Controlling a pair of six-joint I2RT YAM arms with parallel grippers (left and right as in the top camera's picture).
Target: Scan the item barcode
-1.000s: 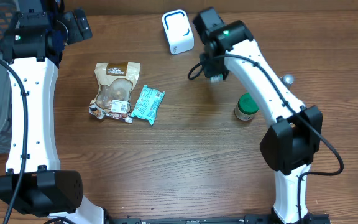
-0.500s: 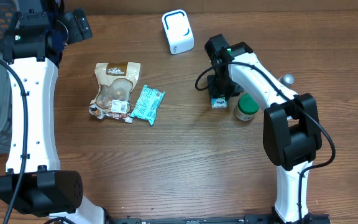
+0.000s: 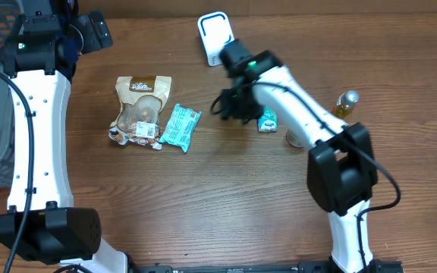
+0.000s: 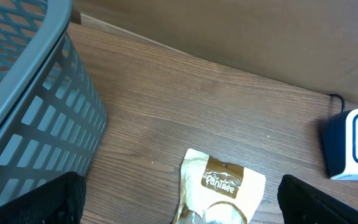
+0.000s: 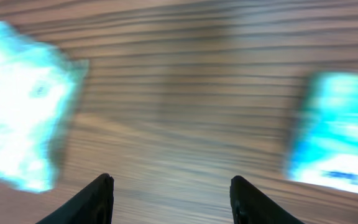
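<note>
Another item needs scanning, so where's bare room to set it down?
The widest bare stretch of table lies along the near edge, below the teal packet and small teal box. A smaller patch sits between the brown pouch and the scanner. It is crowded around the right gripper and the bottle.

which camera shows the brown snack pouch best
The overhead view: the whole brown snack pouch shows, lying next to the teal packet. The left wrist view catches only its labelled top end at the frame's bottom edge. The right wrist view is blurred and does not show it.
</note>
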